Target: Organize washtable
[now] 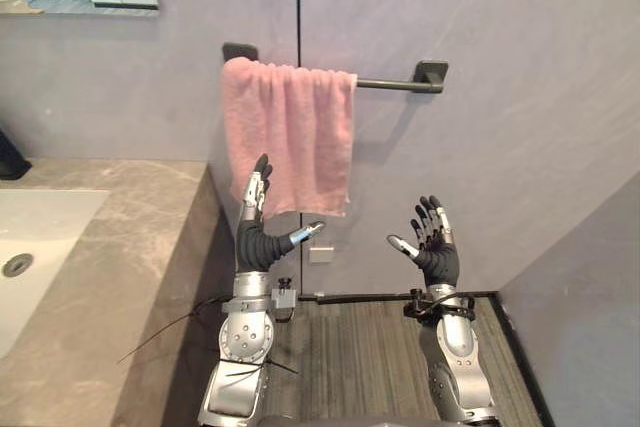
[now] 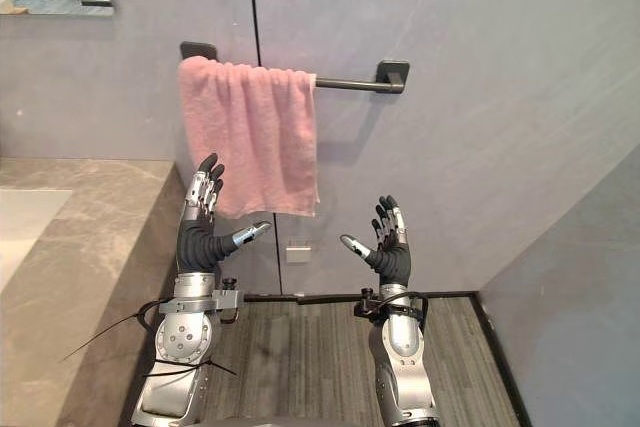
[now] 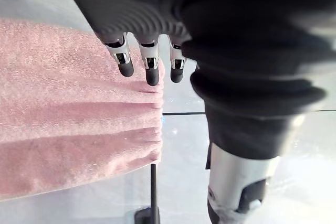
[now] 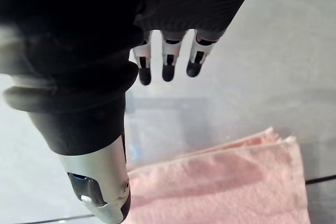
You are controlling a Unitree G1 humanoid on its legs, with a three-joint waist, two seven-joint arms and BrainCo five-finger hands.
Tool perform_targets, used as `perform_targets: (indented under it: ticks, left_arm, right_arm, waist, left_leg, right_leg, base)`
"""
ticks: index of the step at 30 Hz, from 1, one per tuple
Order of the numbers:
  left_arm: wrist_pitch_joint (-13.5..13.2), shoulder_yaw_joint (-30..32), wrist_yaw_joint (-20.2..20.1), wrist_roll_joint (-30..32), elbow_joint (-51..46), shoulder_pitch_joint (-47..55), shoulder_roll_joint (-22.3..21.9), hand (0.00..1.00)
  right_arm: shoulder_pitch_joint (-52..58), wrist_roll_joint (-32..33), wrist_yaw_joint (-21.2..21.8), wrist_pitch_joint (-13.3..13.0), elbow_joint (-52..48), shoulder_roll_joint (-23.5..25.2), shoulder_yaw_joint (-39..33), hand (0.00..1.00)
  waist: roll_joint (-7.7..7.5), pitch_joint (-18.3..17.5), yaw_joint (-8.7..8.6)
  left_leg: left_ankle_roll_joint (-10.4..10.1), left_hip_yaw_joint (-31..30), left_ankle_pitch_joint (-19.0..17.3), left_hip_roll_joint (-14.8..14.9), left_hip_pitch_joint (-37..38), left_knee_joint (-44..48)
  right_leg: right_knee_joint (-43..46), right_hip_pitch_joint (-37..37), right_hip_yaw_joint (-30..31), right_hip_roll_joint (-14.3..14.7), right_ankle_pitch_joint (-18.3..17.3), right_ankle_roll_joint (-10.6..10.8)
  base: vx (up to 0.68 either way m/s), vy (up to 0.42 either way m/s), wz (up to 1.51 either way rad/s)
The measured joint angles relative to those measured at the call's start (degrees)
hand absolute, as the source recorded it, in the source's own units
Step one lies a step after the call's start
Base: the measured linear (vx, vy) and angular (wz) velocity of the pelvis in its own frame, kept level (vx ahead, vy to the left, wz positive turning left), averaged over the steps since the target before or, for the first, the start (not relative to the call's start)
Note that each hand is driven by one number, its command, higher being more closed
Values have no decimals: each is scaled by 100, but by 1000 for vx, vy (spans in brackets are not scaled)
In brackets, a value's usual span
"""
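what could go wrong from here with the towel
The pink towel is only draped over the towel bar, bunched at one end; a downward tug by the open left hand near its lower edge could slide it off. The open right hand, raised under the bare bar, might bump it.

One pink terry towel [image 1: 290, 137] hung on one dark metal towel bar [image 1: 395, 84]. Below the bar were two hands (left hand [image 1: 258, 242], right hand [image 1: 437, 252]). Left of it were one veined brown stone counter [image 1: 130, 247] and one white sink basin [image 1: 40, 227].

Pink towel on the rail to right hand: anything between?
Nothing: the left eye view shows bare grey wall between the open right hand and the pink terry towel draped over the dark metal rail.
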Motion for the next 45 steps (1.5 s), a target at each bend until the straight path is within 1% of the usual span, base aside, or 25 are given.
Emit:
perform_targets:
  ticks: [1,2,3,4,5,6,9,11,13,14,15,16,18,19,21,24,27,28,29,32,36,38,42,43,45]
  left_arm:
    - [-6,5,52,80,-2,-5,-10,0]
    - [-23,11,163,174,-13,6,-26,0]
    - [-27,11,249,269,-14,19,-34,0]
    - [-5,-3,250,322,3,63,-94,0]
    - [-7,-9,250,385,-80,178,-159,0]
    - [-7,-12,247,445,-162,230,-240,0]
    - [-3,32,289,581,-303,230,-286,0]
    - [4,103,353,601,-431,252,-288,0]
    - [20,365,402,715,-536,256,-306,0]
    - [59,591,504,773,-599,251,-313,0]
    - [116,799,576,824,-677,238,-295,0]
    - [191,1084,749,839,-833,235,-260,0]
    - [263,1196,889,928,-1018,232,-263,0]
    - [291,1293,1008,1034,-1218,234,-243,0]
    - [355,1454,1137,1150,-1421,218,-225,0]
    - [441,1605,1149,1199,-1427,203,-233,0]
    - [558,1827,1113,1182,-1419,201,-229,0]
    - [578,1872,1104,1168,-1412,200,-221,0]
    - [591,1929,1074,1057,-1353,196,-187,0]
    - [614,1958,829,386,-896,-65,-56,0]
    - [825,1969,629,-194,-345,-547,189,0]
    - [891,1977,591,-389,-96,-826,297,0]
    - [1032,1970,611,-496,359,-1475,540,0]
    - [1054,1969,632,-603,486,-1688,621,0]
    - [1090,1971,725,-685,766,-2160,842,0]
  right_arm:
    - [0,35,2,0,0,0,0,0]
    - [3,93,3,0,0,0,6,0]
    - [16,93,2,-6,2,3,3,0]
    - [68,94,-2,-2,12,-11,4,0]
    - [150,92,-23,-4,6,-70,-28,0]
    - [189,92,-24,-4,4,-142,-30,0]
    - [211,90,-24,2,0,-179,-23,0]
    - [208,89,-23,2,-36,-172,-19,0]
    - [203,87,-26,1,-168,-179,-24,0]
    - [183,86,-28,-2,-291,-178,-22,0]
    - [111,87,-35,-2,-354,-170,-21,0]
    - [-33,88,-69,-15,-382,-153,-56,0]
    - [-107,88,-143,-19,-387,-161,-138,0]
    - [-95,87,-162,-8,-380,-145,-219,0]
    - [-31,73,-168,-4,-474,-41,-249,0]
    - [-26,38,-157,3,-507,17,-266,0]
    - [-44,-62,-138,74,-492,18,-238,0]
    - [-53,-85,-139,99,-491,19,-240,0]
    - [-85,-103,-142,155,-481,21,-241,0]
    - [-234,-134,-154,267,-477,13,-242,0]
    - [-577,-137,-208,418,-471,-10,-223,0]
    - [-783,-134,-273,447,-370,-46,-180,0]
    - [-1161,-117,-311,535,-200,-150,89,0]
    - [-1309,-103,-360,535,-198,-154,202,0]
    - [-1665,-38,-410,534,-194,-156,356,0]
  waist:
    - [4,-3,-21]
    - [-26,-18,-87]
    - [-100,-43,-123]
    - [-23,-76,-116]
    - [47,-163,-103]
    - [129,-189,-106]
    - [194,-199,-96]
    - [162,-189,-91]
    - [120,-183,-88]
    - [73,-168,-79]
    - [-2,-98,-83]
    - [-118,-14,-66]
    - [-32,-42,-46]
    - [36,-65,53]
    - [-70,-120,41]
    - [-142,-189,29]
    - [-138,-219,62]
    - [-165,-243,61]
    - [-162,-285,58]
    - [-135,-333,47]
    - [-108,-394,35]
    - [-32,-348,35]
    - [21,-329,33]
    - [53,-278,38]
    - [68,-71,43]
  left_leg:
    - [-54,-25,-30,53,12,17]
    - [-181,-90,-102,120,4,60]
    - [-360,-184,-211,117,14,144]
    - [-395,-257,-234,174,38,169]
    - [-468,-345,-184,292,52,92]
    - [-611,-377,-66,362,51,-61]
    - [-760,-533,164,480,88,-285]
    - [-767,-678,171,553,164,-248]
    - [-755,-700,179,599,91,-34]
    - [-692,-680,219,579,-102,300]
    - [-568,-667,297,505,-374,786]
    - [-472,-525,143,449,-635,887]
    - [-401,-466,270,479,-625,411]
    - [-538,-438,322,522,-571,215]
    - [-540,-350,319,377,-564,184]
    - [-507,-265,308,140,-557,112]
    - [-433,-146,315,30,-567,86]
    - [-405,-117,333,10,-567,55]
    - [-379,-50,350,2,-580,5]
    - [-345,4,392,7,-691,-34]
    - [-348,76,552,17,-957,-196]
    - [-343,93,603,22,-1078,-209]
    - [-356,128,811,30,-1366,-345]
    - [-367,130,865,61,-1460,-383]
    - [-388,129,936,95,-1605,-390]
  right_leg:
    - [-251,-11,22,62,7,-6]
    - [-911,-14,141,148,129,-106]
    - [-1276,6,284,180,540,-133]
    - [-1271,81,189,266,525,-169]
    - [-1354,162,27,363,469,-266]
    - [-1331,159,-102,407,410,-359]
    - [-1315,269,-365,502,306,-536]
    - [-1310,479,-504,577,237,-654]
    - [-1334,603,-556,617,220,-683]
    - [-1424,657,-554,597,220,-684]
    - [-1551,745,-534,522,220,-684]
    - [-1684,811,-454,424,224,-677]
    - [-1675,803,-463,449,238,-654]
    - [-1675,815,-403,489,229,-622]
    - [-1794,877,-364,335,284,-467]
    - [-2079,960,-296,130,430,-224]
    - [-2345,1007,-199,45,599,-111]
    - [-2390,1003,-172,29,620,-90]
    - [-2476,978,-135,26,691,-101]
    - [-2601,886,-103,39,801,-76]
    - [-2721,592,-34,71,967,-92]
    - [-2721,451,-8,79,1021,-107]
    - [-2717,38,20,97,1150,-147]
    - [-2705,-89,23,130,1203,-210]
    - [-2623,-273,30,150,1209,-214]
  base:
    - [90,-246,15]
    - [94,-286,32]
    - [118,-308,37]
    - [189,-295,38]
    - [219,-282,38]
    - [215,-270,39]
    - [191,-253,49]
    - [111,-154,57]
    - [91,-111,45]
    - [47,-17,33]
    - [13,3,30]
    - [-12,23,14]
    - [0,45,-9]
    - [26,155,-19]
    - [41,187,-4]
    - [12,177,2]
    - [1,147,-8]
    - [-11,113,-14]
    - [-13,85,-15]
    - [-41,37,-10]
    - [-70,2,-8]
    - [-57,3,-5]
    - [-29,-10,-5]
    - [-52,-21,-3]
    - [-95,-27,-4]
